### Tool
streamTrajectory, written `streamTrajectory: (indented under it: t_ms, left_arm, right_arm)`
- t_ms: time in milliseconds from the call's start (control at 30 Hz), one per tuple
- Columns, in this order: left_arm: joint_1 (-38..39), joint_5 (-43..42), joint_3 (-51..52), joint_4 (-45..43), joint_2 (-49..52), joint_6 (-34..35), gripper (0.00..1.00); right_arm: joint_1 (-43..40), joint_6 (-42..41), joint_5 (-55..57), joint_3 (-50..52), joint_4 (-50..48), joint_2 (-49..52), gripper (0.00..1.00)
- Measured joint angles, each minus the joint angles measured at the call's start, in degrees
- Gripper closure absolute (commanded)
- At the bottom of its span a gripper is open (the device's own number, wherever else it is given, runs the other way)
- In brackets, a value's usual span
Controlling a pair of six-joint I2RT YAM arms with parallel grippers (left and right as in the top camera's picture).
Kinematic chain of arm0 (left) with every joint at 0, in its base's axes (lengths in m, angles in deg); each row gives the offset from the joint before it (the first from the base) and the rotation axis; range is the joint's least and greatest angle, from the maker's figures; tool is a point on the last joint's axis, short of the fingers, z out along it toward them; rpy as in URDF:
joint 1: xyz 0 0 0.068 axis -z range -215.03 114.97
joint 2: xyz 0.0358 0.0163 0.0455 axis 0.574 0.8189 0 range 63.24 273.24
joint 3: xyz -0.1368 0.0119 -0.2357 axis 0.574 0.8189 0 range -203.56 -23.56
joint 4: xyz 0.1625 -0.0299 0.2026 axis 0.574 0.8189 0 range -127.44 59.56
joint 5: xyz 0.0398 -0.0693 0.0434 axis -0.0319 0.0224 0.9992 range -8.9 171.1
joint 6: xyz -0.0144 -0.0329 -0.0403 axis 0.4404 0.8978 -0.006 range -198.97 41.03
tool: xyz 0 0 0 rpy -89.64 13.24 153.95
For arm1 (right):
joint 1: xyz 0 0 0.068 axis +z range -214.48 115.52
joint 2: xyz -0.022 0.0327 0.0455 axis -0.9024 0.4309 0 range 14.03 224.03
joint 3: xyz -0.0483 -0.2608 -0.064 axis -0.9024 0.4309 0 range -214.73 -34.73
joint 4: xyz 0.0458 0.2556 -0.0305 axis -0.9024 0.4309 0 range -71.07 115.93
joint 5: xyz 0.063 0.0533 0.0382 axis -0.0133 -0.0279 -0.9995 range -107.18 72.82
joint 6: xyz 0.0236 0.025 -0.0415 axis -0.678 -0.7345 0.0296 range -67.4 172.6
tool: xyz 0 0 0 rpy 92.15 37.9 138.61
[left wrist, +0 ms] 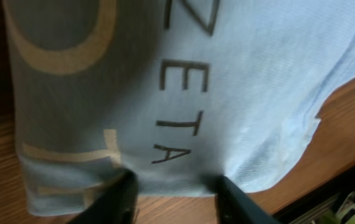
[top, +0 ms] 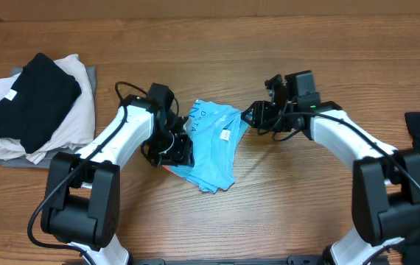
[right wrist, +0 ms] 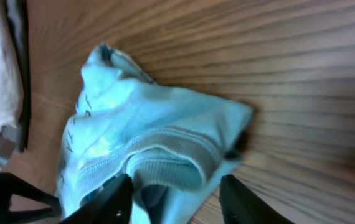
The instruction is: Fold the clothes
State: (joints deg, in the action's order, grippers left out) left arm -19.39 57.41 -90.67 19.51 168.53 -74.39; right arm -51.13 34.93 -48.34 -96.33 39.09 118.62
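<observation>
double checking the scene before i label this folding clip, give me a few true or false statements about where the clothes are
1. The blue T-shirt lies on the table. True.
2. A black garment tops the stack on the left. True.
3. The blue T-shirt rests on that stack. False: it lies apart from it, on bare wood.
4. The blue T-shirt is plain. False: lettering shows on it.
5. The left gripper and the right gripper are both at the shirt's edges. True.
</observation>
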Motion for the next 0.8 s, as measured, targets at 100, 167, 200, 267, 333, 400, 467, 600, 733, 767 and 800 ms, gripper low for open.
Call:
streamTrajectory:
  t_ms: [100,167,200,267,333,400,467,600,733,767,800]
  left_arm:
    - [0.0,0.15,0.07,-0.28,0.0,-0.04,0.84]
    - [-0.07,0.17,0.07,-0.15,0.0,-0.02,0.9]
    - [-0.17,0.15,0.04,0.09,0.0,-0.07,0.93]
    - [-0.85,0.13,-0.04,1.22,0.0,-0.11,0.96]
    - [-1.75,0.15,-0.44,3.04,0.0,-0.11,0.96]
    - [-3.21,0.11,-1.31,5.01,0.0,-0.22,0.96]
    - [-4.85,0.09,-2.23,6.12,0.0,-0.52,0.96]
    - [-7.63,-0.07,-2.86,6.88,0.0,-1.25,0.9]
    - [-8.57,-0.09,-2.91,7.15,0.0,-2.12,0.69]
    - [-8.63,-0.13,-2.91,7.06,0.0,-2.1,0.62]
    - [-8.61,-0.22,-2.91,7.02,0.0,-2.4,0.62]
  right_arm:
    - [0.76,-0.63,-0.44,0.0,-2.51,0.24,0.81]
    - [0.72,-1.33,-0.5,-0.04,-3.04,0.24,0.9]
    - [0.68,-1.53,-0.52,-0.04,-2.99,0.24,0.96]
    - [0.46,-1.79,-0.61,-0.04,-2.99,0.24,0.96]
    - [0.11,-1.97,-0.61,-0.04,-2.21,0.24,0.96]
    - [-0.74,-1.99,-0.74,-0.07,-0.11,0.22,0.96]
    - [-1.95,-1.88,-0.92,-0.07,2.03,0.04,0.96]
    - [-3.72,-0.9,-0.92,-0.07,6.62,-2.25,0.74]
    - [-4.09,0.28,-0.94,-0.11,8.81,-4.83,0.62]
    - [-4.09,0.5,-1.01,-0.13,9.01,-5.03,0.62]
    - [-4.09,0.61,-1.01,-0.11,9.18,-5.07,0.62]
